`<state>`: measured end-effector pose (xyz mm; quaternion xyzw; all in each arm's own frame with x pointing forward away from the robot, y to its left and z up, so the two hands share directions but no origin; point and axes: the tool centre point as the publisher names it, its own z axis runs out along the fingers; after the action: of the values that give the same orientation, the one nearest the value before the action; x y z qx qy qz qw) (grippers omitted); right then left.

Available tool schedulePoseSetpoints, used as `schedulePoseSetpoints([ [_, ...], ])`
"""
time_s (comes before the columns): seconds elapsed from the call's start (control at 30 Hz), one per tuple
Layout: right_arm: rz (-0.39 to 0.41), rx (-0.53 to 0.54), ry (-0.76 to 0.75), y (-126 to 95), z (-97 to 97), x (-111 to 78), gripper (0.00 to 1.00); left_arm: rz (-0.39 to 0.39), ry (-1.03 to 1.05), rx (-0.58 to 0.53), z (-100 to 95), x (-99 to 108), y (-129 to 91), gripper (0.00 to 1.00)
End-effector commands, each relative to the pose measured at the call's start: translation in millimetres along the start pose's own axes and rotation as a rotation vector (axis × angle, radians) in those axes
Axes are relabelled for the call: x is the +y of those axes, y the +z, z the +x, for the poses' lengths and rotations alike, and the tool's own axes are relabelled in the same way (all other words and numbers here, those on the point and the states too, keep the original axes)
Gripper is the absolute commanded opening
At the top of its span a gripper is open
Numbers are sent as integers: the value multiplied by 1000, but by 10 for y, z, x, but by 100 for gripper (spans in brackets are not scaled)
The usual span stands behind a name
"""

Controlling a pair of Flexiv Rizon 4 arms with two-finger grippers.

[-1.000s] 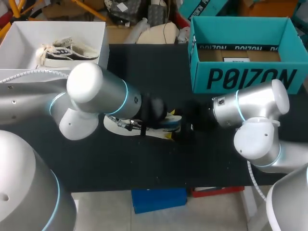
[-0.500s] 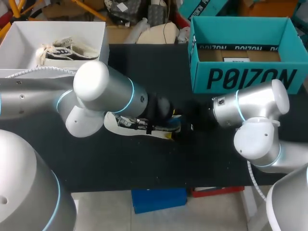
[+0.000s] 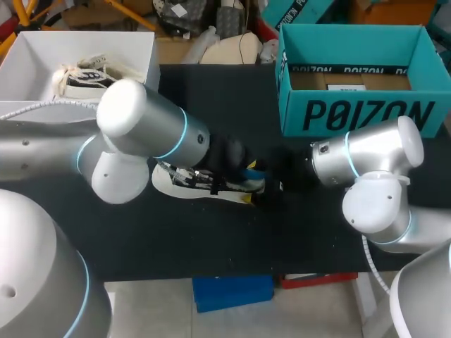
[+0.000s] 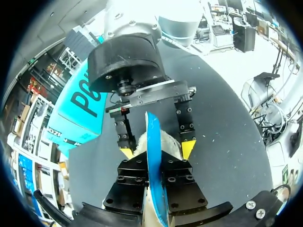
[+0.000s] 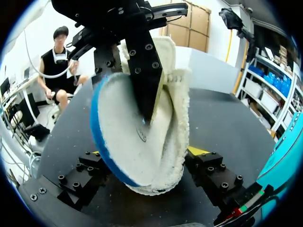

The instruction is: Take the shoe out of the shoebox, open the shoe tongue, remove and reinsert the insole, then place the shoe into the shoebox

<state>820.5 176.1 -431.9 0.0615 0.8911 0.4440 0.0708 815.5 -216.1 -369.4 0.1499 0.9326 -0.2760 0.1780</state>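
Shoe [image 3: 211, 184] largely hidden beneath the left arm [image 3: 141, 130].
Insole [image 5: 128, 142] is pinched by the left gripper [image 4: 154, 165]; the shoe is clamped by the right gripper [image 4: 157, 150], one tip covered.

A white box [image 3: 28, 60] holding a black-and-white sneaker [image 3: 93, 77] sits at the black table's [image 3: 211, 98] far left.

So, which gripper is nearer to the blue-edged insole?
Left. The left gripper is shut on the insole, which stands on edge between its fingers. The right gripper holds the shoe from outside, one finger on each side.
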Motion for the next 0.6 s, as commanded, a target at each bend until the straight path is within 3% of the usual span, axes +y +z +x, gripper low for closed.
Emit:
schedulePoseSetpoints([
  [0.03, 1, 0, 1, -6, 8, -14, 0, 127, 17, 31, 26, 14, -297, 0],
  [0.3, 1, 0, 1, -6, 8, -14, 0, 282, 32, 58, 4, -460, -564, 0],
  [0.6, 1, 0, 1, -6, 8, -14, 0, 477, -71, 76, -173, -904, -1110, 0],
])
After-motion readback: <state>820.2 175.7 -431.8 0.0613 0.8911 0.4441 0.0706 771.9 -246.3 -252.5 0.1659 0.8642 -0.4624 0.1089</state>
